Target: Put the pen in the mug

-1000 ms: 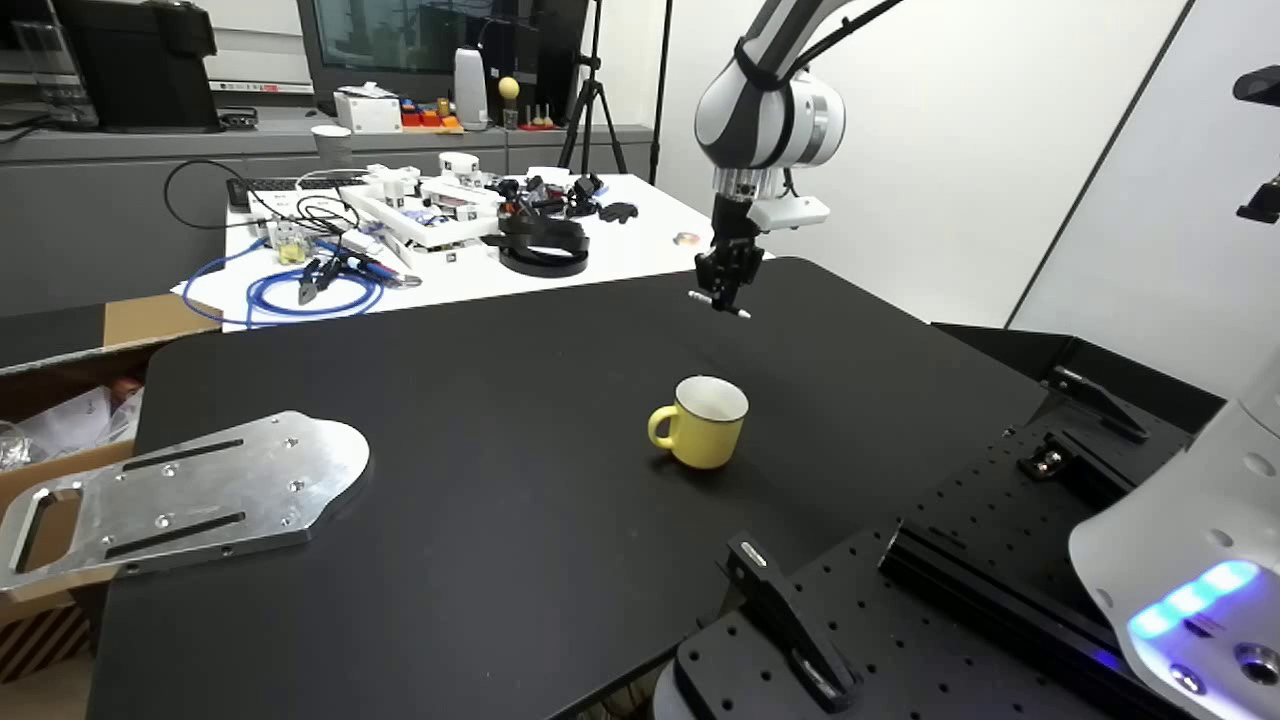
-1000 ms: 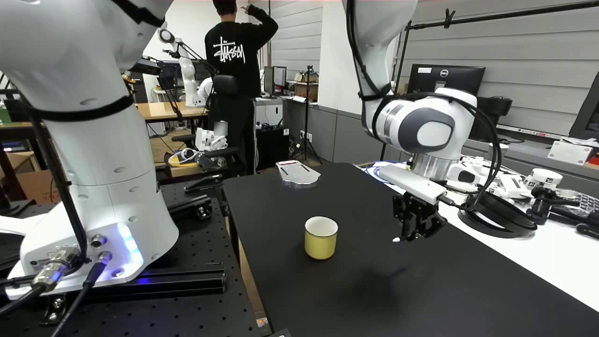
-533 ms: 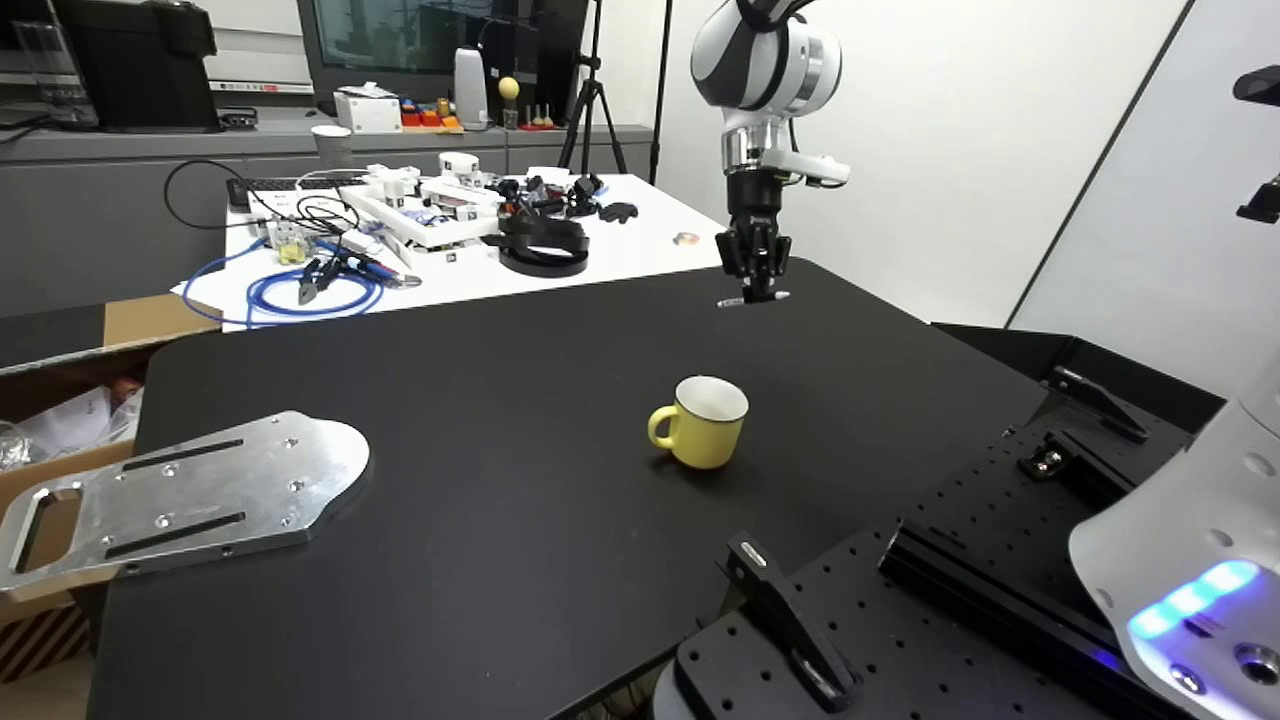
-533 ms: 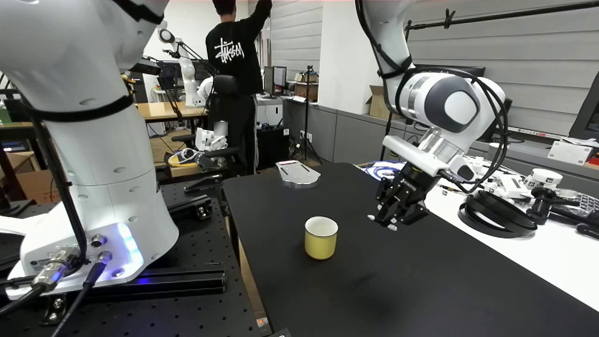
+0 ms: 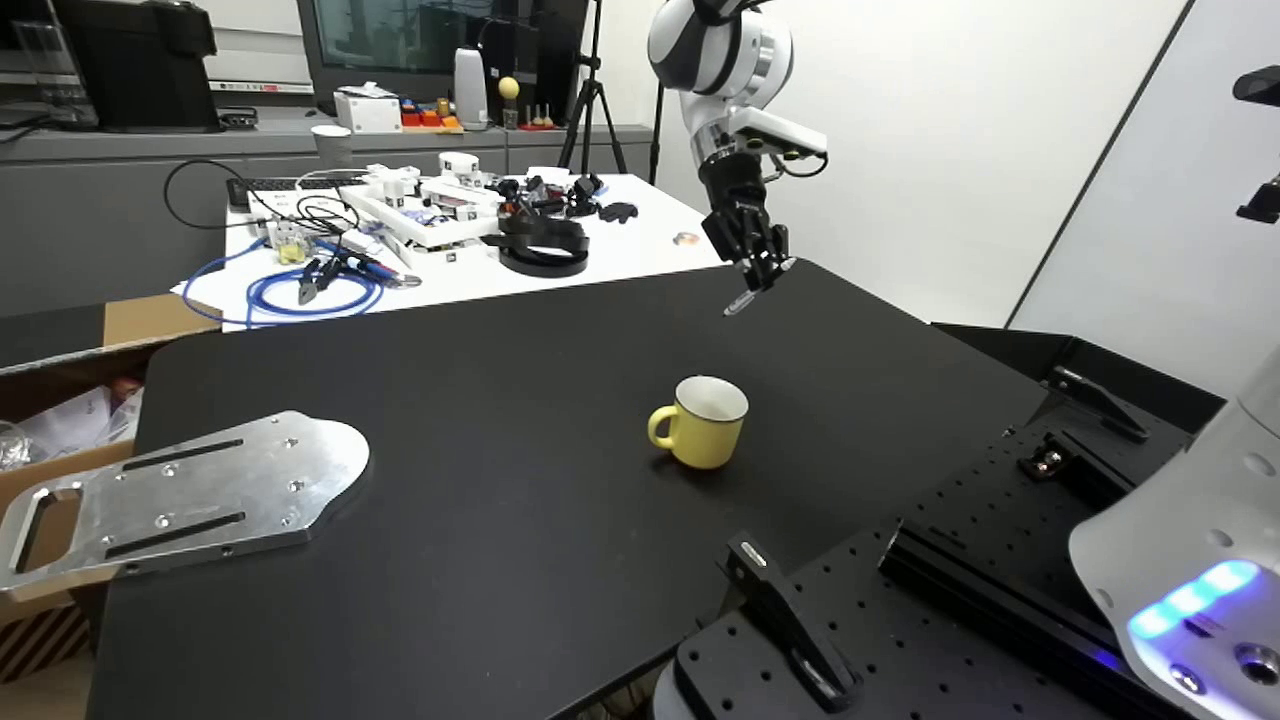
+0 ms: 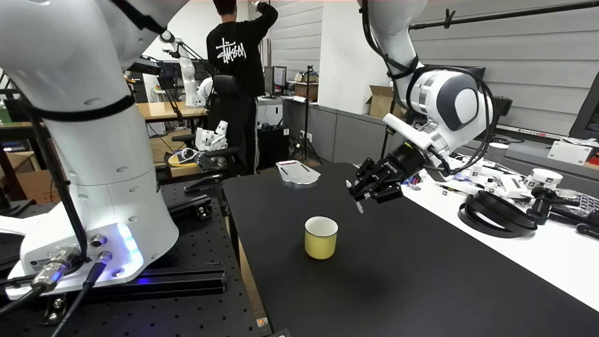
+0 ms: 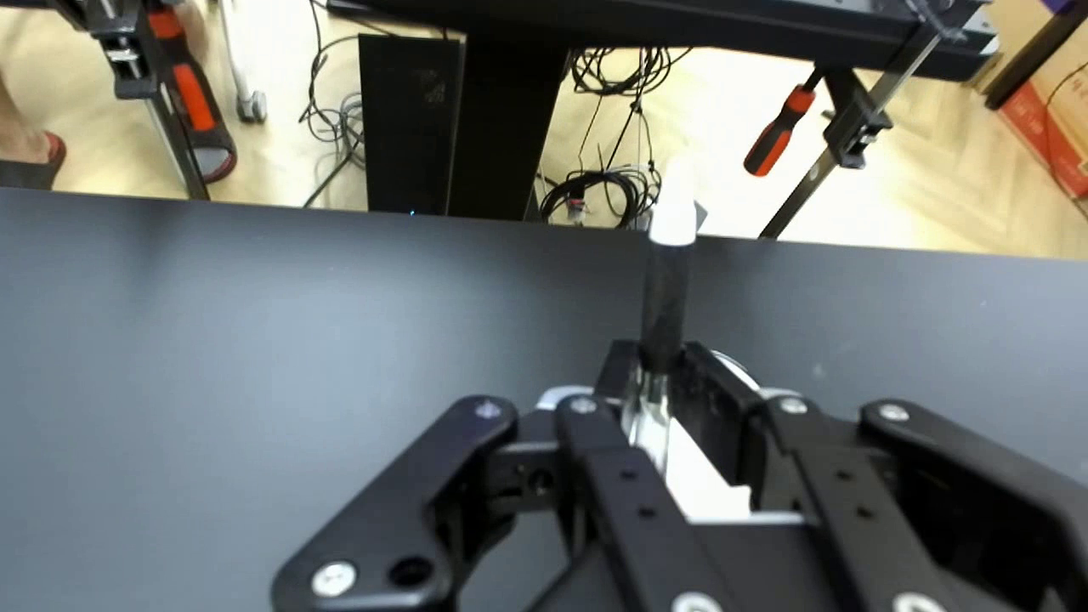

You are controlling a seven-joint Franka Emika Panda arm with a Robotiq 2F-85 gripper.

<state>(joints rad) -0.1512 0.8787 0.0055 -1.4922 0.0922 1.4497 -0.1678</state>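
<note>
My gripper (image 5: pixel 765 280) is shut on the pen (image 5: pixel 738 304) and holds it above the far part of the dark table. The gripper (image 6: pixel 355 193) is tilted, and the pen (image 6: pixel 359 207) slants across its fingertips. In the wrist view the fingers (image 7: pixel 659 365) pinch the pen (image 7: pixel 664 289), which has a white end, a dark section and a clear part. The pale yellow mug (image 5: pixel 703 432) stands upright on the table with its handle showing. In an exterior view the mug (image 6: pixel 320 243) hides its handle. The pen is apart from the mug. The wrist view does not clearly show the mug.
A slotted metal plate (image 5: pixel 200 490) lies at the table's edge, also in an exterior view (image 6: pixel 298 172). A white table (image 5: pixel 440 275) with cables and parts adjoins the dark table (image 5: pixel 480 480). The robot base (image 5: pixel 1200 560) stands beside it. A person (image 6: pixel 236 56) stands in the background.
The gripper has tilted, and the pen has gone from nearly level to a clear slant. The gripper with the pen has risen and come nearer the mug. The mug has not moved.
</note>
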